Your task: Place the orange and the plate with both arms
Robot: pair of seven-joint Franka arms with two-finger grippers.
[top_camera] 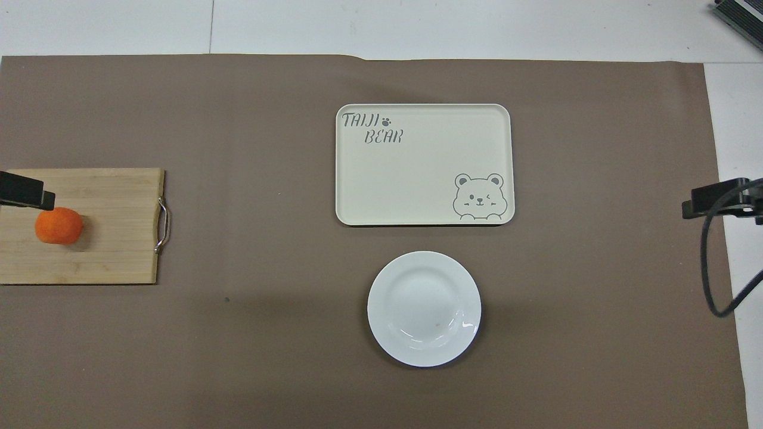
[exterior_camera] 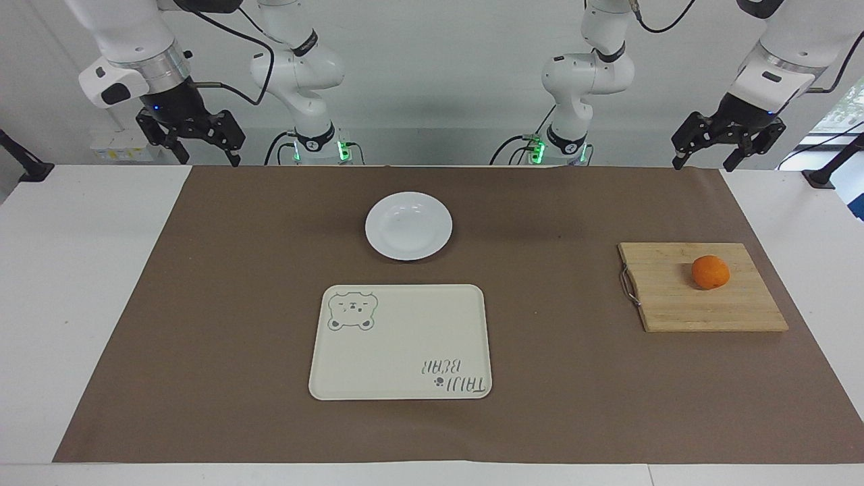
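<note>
The orange [exterior_camera: 710,272] [top_camera: 58,226] lies on a wooden cutting board [exterior_camera: 675,304] [top_camera: 101,256] at the left arm's end of the table. Near the middle, the white plate [exterior_camera: 408,225] [top_camera: 424,308] sits empty on the brown mat. My left gripper [exterior_camera: 705,162] hangs open in the air over the cutting board's end of the mat, holding nothing; only one of its fingers [top_camera: 27,192] pokes into the overhead view just above the orange. At the right arm's end, my right gripper [exterior_camera: 208,158] also hangs open and empty, with a finger [top_camera: 715,199] showing in the overhead view.
A cream rectangular tray [exterior_camera: 405,378] [top_camera: 417,119] with a bear drawing lies just farther from the robots than the plate, nothing on it. The cutting board has a metal handle [exterior_camera: 629,287] on its side toward the plate. A black cable [top_camera: 709,268] loops by the right gripper.
</note>
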